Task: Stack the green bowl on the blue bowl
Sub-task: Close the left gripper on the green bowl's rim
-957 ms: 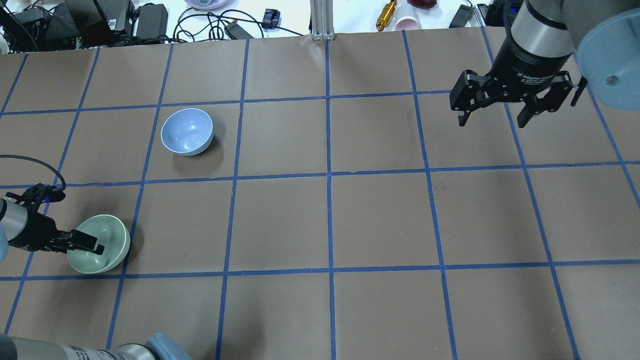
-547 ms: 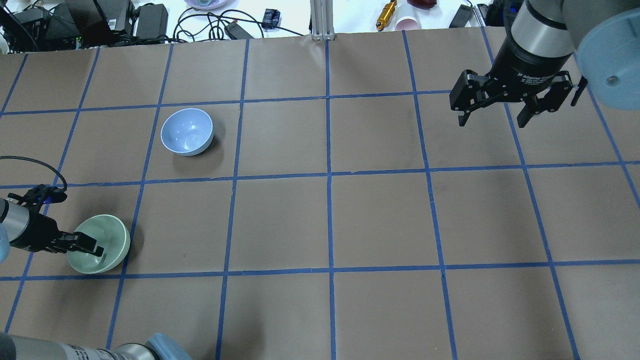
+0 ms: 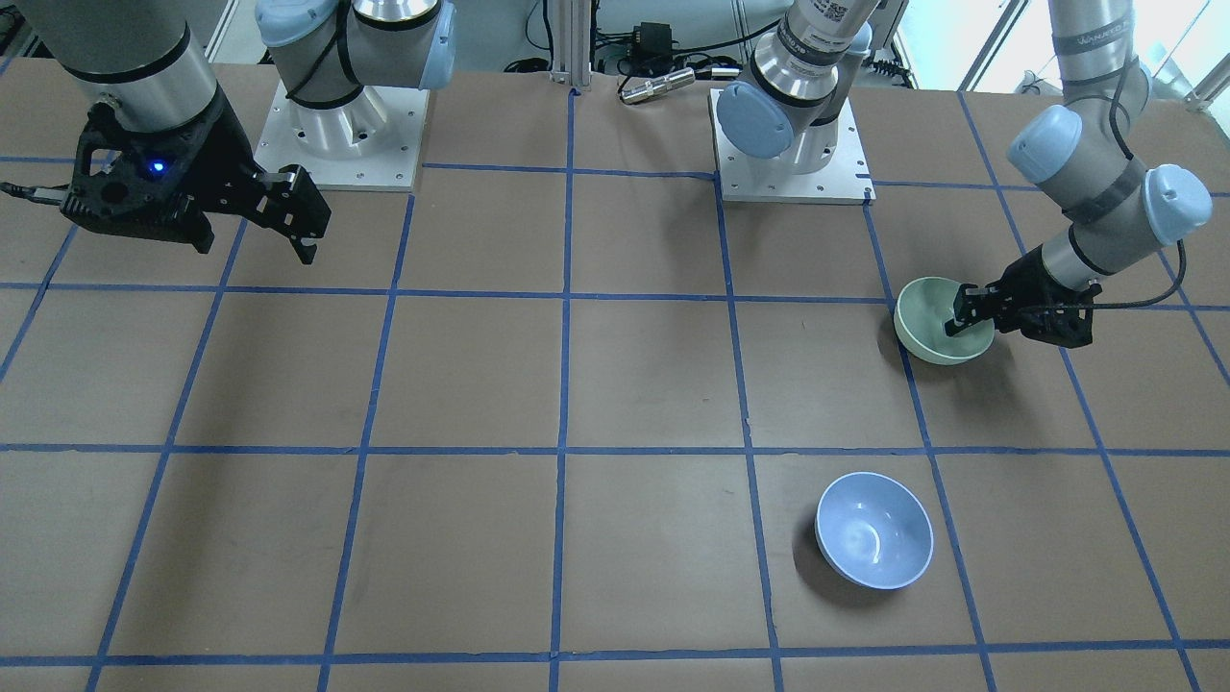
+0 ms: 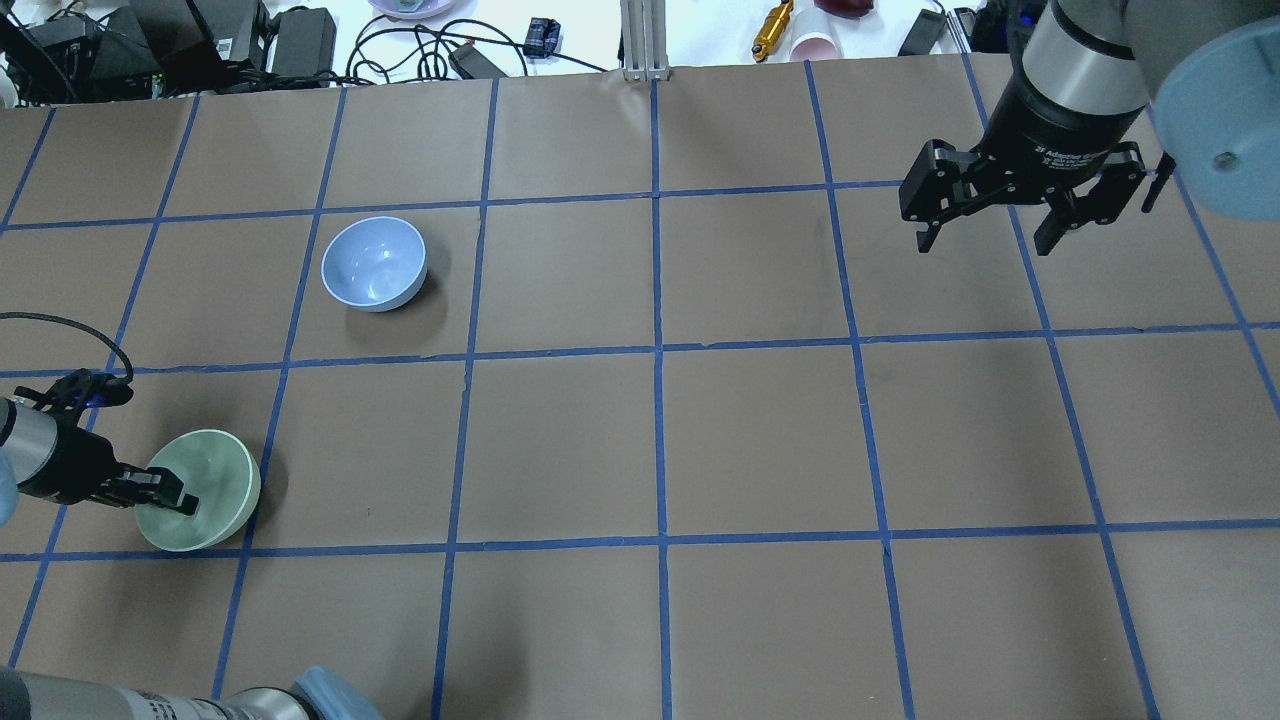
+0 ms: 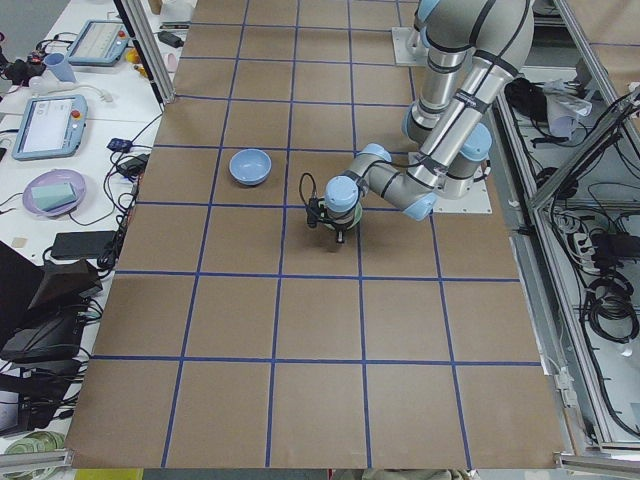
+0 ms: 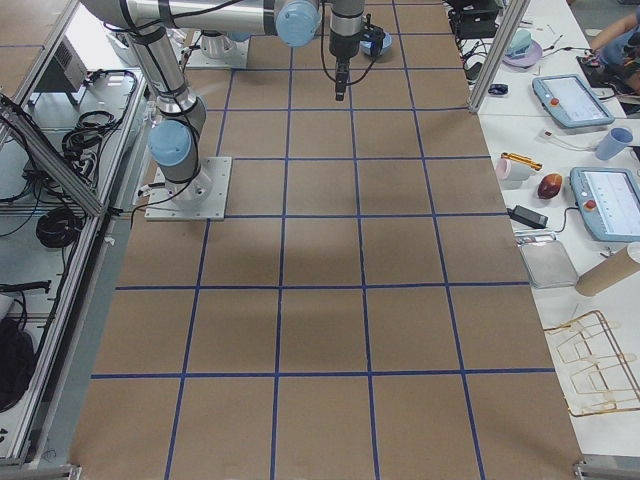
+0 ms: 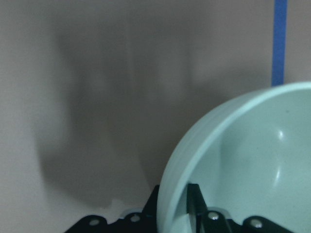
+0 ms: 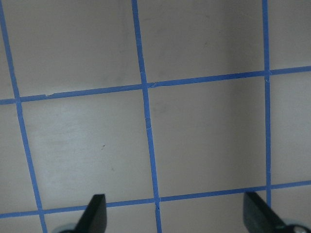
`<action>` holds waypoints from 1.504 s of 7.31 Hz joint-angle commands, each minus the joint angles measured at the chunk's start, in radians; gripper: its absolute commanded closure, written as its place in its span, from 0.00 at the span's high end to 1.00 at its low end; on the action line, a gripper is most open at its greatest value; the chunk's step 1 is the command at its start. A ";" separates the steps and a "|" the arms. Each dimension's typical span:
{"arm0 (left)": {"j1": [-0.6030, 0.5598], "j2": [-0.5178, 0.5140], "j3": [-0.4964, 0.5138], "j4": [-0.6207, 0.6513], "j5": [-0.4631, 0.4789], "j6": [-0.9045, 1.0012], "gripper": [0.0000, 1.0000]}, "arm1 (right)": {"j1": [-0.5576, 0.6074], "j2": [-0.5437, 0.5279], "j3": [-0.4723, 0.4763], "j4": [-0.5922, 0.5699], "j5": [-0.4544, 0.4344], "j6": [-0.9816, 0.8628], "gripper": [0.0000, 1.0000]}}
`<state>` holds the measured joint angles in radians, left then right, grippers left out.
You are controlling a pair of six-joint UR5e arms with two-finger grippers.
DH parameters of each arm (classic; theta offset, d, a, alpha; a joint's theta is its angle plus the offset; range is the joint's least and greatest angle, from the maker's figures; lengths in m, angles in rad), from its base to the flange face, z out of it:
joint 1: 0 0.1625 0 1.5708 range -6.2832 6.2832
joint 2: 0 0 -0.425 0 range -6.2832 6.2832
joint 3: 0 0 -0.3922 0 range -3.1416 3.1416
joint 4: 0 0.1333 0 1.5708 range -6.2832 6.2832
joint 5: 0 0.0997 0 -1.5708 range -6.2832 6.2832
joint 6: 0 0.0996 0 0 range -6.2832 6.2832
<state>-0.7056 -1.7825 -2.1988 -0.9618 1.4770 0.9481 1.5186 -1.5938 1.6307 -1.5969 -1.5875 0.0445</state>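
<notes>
The pale green bowl (image 4: 218, 478) sits at the table's near left; it also shows in the front-facing view (image 3: 924, 322) and the left wrist view (image 7: 252, 160). My left gripper (image 4: 168, 498) is shut on its rim, one finger inside (image 7: 193, 201) and one outside. The bowl rests on the table, slightly tilted. The blue bowl (image 4: 373, 262) stands upright and empty one square farther out and slightly right, also in the front-facing view (image 3: 873, 529). My right gripper (image 4: 988, 240) hangs open and empty high over the far right of the table.
The table is brown paper with a blue tape grid (image 4: 658, 350). Cables, chargers and small items (image 4: 440, 40) lie beyond the far edge. Both arm bases (image 3: 788, 144) stand at the robot's side.
The left gripper's fingers have closed on the rim of the green bowl. The blue bowl and right arm have not moved.
</notes>
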 commanded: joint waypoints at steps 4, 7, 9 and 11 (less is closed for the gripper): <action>0.000 0.012 0.008 -0.002 0.008 0.005 0.02 | 0.000 0.000 0.000 0.000 0.000 0.000 1.00; 0.002 0.026 0.011 -0.014 -0.001 0.001 0.00 | 0.000 0.000 0.002 0.000 0.000 0.000 1.00; 0.002 0.029 0.028 -0.038 -0.038 -0.002 0.00 | 0.000 0.000 0.000 0.000 0.000 0.000 1.00; 0.011 0.034 0.167 -0.255 -0.061 0.000 0.00 | 0.000 0.000 0.000 0.000 0.000 0.000 1.00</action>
<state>-0.6992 -1.7513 -2.1134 -1.0911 1.4359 0.9473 1.5187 -1.5938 1.6309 -1.5969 -1.5870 0.0445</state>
